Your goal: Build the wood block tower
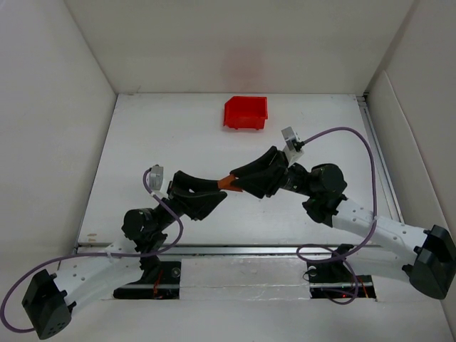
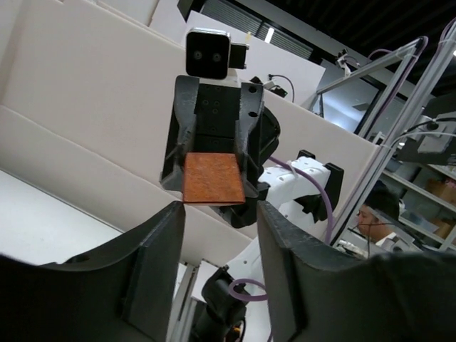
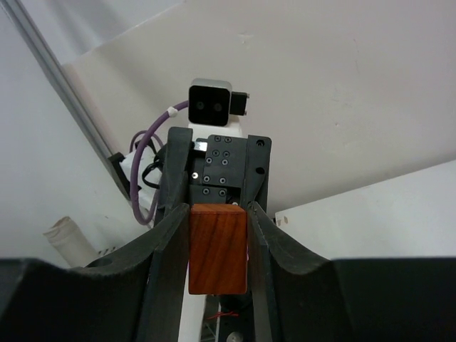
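**A:** From above, where was the block?

**B:** The orange-brown block hung in the air over the worktop, at the spot where the left gripper and the right gripper met tip to tip. No other wooden block showed. The red plastic bin sat well apart, at the far side.

**A:** And the left wrist view?

**B:** The left gripper stood partly open, its fingers on either side of an empty gap. The block was pinched in the right gripper facing it, just beyond the left tips.

**A:** Did the right wrist view agree?

**B:** Yes. The block was clamped between the right fingers, with the left gripper squarely behind it.

**A:** I'd judge that a handover. How to do it well?

**B:** Bring the left fingers over the block's free end, square to its flat faces. Close firmly, and only then let the right gripper release. Otherwise the block could drop to the worktop.

**A:** Was anything in the way?

**B:** Mostly the arms themselves. The tips were crowded together, and a purple cable looped near the right wrist.
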Tool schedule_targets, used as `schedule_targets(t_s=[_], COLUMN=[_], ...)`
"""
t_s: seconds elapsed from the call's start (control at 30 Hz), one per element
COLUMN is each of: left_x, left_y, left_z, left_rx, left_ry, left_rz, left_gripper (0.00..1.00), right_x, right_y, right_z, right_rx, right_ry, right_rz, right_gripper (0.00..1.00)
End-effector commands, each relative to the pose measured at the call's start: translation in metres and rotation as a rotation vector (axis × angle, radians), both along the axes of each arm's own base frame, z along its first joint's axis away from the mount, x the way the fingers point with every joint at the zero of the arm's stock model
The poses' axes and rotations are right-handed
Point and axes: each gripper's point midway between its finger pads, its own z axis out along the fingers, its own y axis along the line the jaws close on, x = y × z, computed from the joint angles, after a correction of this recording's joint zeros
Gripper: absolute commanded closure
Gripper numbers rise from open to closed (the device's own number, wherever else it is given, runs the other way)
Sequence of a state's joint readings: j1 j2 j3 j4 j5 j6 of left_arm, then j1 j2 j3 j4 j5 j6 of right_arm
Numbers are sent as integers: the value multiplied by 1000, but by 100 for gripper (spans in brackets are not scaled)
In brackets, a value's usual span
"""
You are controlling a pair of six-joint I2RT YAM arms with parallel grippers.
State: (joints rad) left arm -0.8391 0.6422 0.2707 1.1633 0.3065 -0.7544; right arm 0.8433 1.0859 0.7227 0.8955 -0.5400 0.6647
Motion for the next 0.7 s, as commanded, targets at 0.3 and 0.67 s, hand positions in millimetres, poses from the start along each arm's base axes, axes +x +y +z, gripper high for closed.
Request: schedule_targets(t_s=[0.3, 0.67], left_x=[-11, -13], left_y=[19, 16], left_z=[43, 53], left_rx=[-85, -44], left_ry=[-155, -197], left_rz=[62, 75], left_gripper=[62, 100], right_x=[-28, -31], right_y=[0, 4], right_z=[29, 19], right_rx=[77, 42], right_ry=[-88, -81], right_rz=[87, 103], right_gripper=[100, 100])
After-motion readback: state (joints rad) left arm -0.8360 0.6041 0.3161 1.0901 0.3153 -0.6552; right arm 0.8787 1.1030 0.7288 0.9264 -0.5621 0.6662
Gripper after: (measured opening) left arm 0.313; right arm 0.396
